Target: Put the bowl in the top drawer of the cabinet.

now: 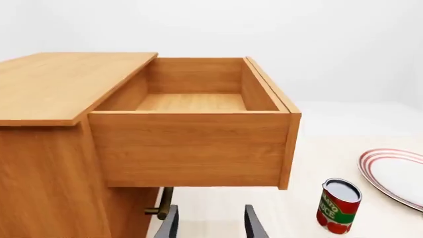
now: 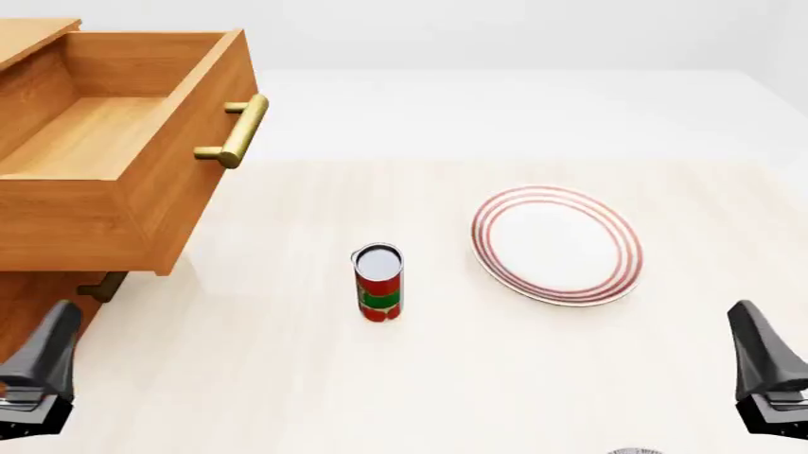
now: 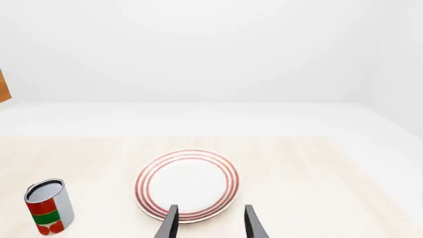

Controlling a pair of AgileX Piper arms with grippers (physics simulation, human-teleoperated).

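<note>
The left gripper is parted with nothing between its fingers, and it points at the side wall of the top drawer. The right gripper is likewise parted and empty, its fingertips short of the plate and off to its right.

Taking the tomato sauce can as the landmark: it stands upright on the table, roughly midway between the two arms. The red-ringed white plate lies flat to the can's right and a little farther back, well apart from it. The cabinet stands to the can's left, at the table's left edge. Its top drawer is pulled fully out toward the can's side, its inside bare wood, and its brass handle juts out above and behind the can. Under that drawer, part of the lower drawer's handle shows.

No view shows the bowl; a small dark sliver at the front view's bottom edge is too little to identify.
</note>
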